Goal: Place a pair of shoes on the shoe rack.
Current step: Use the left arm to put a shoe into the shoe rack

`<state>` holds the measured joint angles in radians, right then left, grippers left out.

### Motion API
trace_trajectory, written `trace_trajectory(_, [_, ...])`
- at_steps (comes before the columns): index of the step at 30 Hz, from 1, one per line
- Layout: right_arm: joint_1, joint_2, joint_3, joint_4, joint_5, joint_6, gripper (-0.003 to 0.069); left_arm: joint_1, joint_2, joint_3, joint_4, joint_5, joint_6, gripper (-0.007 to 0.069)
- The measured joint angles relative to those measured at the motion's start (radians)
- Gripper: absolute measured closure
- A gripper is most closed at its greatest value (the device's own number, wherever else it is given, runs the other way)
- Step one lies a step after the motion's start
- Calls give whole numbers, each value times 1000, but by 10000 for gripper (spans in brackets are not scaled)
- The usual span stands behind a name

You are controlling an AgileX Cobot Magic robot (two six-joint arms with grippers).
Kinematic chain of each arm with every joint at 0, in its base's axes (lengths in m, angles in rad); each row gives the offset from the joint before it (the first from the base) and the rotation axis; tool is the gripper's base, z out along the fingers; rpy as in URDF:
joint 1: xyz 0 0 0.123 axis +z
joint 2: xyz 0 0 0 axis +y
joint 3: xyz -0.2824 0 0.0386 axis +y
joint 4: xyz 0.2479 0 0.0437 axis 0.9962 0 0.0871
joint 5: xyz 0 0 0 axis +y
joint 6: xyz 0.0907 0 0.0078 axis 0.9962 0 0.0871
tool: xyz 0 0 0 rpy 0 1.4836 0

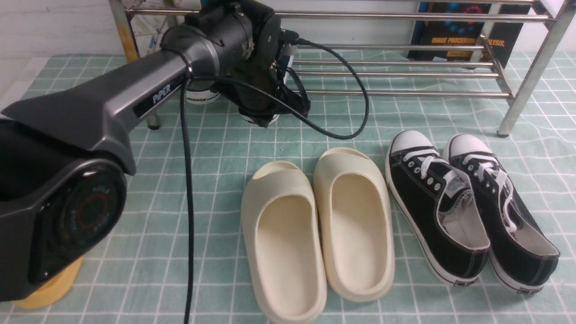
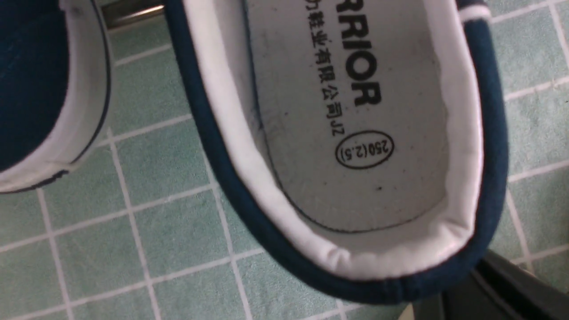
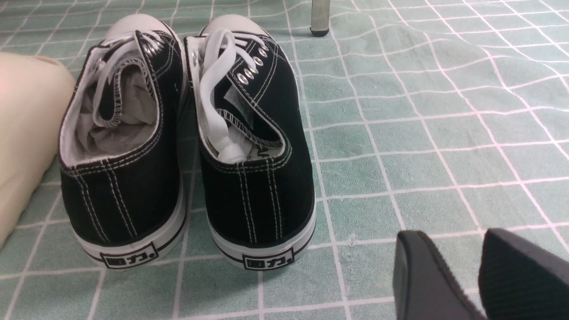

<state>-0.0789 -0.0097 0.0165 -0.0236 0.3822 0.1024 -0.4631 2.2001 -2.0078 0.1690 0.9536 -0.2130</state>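
The navy slip-on (image 2: 355, 133) has its heel right at the left fingers (image 2: 511, 293); gripped or not, I cannot tell. Its mate (image 2: 40, 89) lies beside, at the shoe rack (image 1: 405, 93). Placing seems in hand; next, seat it squarely. The right fingers (image 3: 426, 275) stand parted, empty.

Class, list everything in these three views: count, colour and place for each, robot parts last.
rack: one, steel, at the back.
navy shoes: two, navy, by the rack's left end.
slides: two, cream, front centre.
sneakers: two, black with white laces, right of the slides.
book: one, dark, behind the rack.
cloth: one, green checked, underneath.
cable: one, black, front left.
left arm: one, black-grey, reaching to the navy shoes.
left tool: one, black, at a navy shoe's heel, grip unclear.
right tool: one, black, open, near the sneakers.
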Motion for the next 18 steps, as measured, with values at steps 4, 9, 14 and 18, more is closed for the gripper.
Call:
trace_trajectory(4, [0, 0, 0, 0, 0, 0, 419, -2, 6, 2, 2, -34, -43, 638])
trace_trajectory(9, [0, 0, 0, 0, 0, 0, 419, -1, 15, -34, 34, -57, -94, 638])
trace_trajectory(14, [0, 0, 0, 0, 0, 0, 419, 32, 15, -66, 31, -69, -106, 638])
trace_trajectory(18, [0, 0, 0, 0, 0, 0, 419, 59, 15, -67, 0, -73, -104, 638])
